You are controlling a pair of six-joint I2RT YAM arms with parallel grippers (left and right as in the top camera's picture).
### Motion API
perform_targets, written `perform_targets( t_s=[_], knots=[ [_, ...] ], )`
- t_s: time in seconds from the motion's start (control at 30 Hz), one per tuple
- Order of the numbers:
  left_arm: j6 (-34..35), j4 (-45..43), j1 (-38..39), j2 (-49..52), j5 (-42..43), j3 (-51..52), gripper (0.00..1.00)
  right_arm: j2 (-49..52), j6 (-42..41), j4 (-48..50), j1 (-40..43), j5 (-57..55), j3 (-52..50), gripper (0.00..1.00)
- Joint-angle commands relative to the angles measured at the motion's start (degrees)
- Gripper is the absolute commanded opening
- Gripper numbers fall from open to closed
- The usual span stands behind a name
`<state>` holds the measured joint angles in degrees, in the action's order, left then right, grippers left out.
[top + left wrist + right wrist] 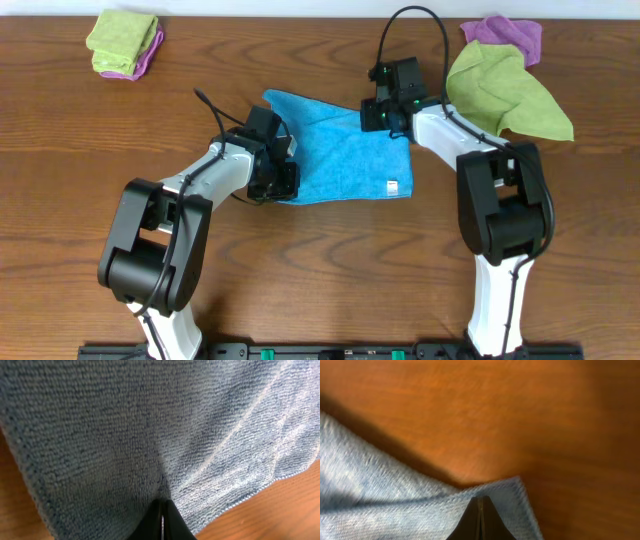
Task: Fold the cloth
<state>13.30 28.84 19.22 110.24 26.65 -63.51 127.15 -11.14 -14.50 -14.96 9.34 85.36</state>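
The bright blue cloth [340,150] lies mid-table, with its small white tag [393,185] at the near right edge. My left gripper [280,180] is shut on the cloth's near left corner; in the left wrist view the closed fingers [162,510] pinch the blue fabric [150,425]. My right gripper [385,118] is shut on the cloth's far right corner; in the right wrist view the closed fingers [481,510] pinch the corner [505,495], which is lifted and casts a shadow on the wood.
A lime-green cloth [505,90] on a purple cloth [505,35] lies at the far right, close to the right arm. Another folded green-on-purple pair [123,42] lies at the far left. Bare wooden table [300,260] lies in front.
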Motion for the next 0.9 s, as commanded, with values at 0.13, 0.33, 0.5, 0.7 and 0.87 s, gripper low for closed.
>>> perform_targets(
  t_s=[0.13,0.33,0.5,0.7,0.87],
  knots=[
    [0.00,2.73,0.04,2.25,-3.85,4.24,0.06,7.10,-0.85,-0.52,2.95,-3.54,4.37,0.01],
    [-0.04,5.84,0.04,2.25,-5.62,4.28,0.06,9.55,-0.96,-0.22,3.06,-3.58,7.21,0.01],
    [-1.11,9.86,0.04,2.25,-6.32,4.28,0.06,10.01,-1.70,1.05,3.69,-5.57,7.78,0.01],
    [-1.14,14.49,0.04,2.25,-9.33,4.59,0.06,10.01,-1.73,1.27,5.22,-6.12,7.80,0.01],
    [-1.33,15.61,0.04,2.25,-9.27,4.61,0.06,10.01,-1.73,1.25,5.77,-6.12,7.80,0.01]
  ],
)
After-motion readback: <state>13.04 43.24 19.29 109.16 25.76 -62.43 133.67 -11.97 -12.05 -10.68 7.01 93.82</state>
